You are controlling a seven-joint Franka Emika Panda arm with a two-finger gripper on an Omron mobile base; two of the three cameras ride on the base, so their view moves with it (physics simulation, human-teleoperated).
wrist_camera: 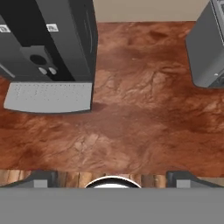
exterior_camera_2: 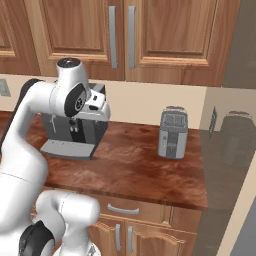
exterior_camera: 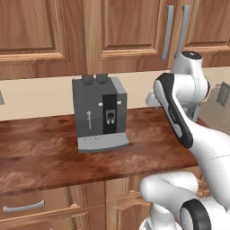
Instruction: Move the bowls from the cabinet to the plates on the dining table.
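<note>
Bowls, by our judgement, lie hidden behind the shut doors of the medium-brown wooden wall cabinet, so we work outward from the arm to find the way to them. Nearest, in the hand view, the gripper [wrist_camera: 112, 180] stands open: one dark fingertip [wrist_camera: 41, 179] is at the lower left, its mate is far across at the lower right, and nothing is held between them. It looks down on the reddish-brown wood-grain desk [exterior_camera: 40, 152]. Further on stand a dark grey boxy coffee machine with a light grey drip tray [exterior_camera: 101, 112] on one side and a silver-grey toaster [exterior_camera_2: 173, 132] on the other, well apart, with bare desk between them. Behind them runs a cream wall. Above that hangs the cabinet [exterior_camera_2: 170, 40], where two long grey bar handles [exterior_camera_2: 112, 36] stand upright just beside each other where the doors meet. The relation that matters is therefore up and beyond: the cabinet lies above the gripper and further back, while the gripper faces downward. We judge the next move calls for raising and tilting the hand toward those handles, whose long axis is vertical, and opening a door before any bowl can be reached.
</note>
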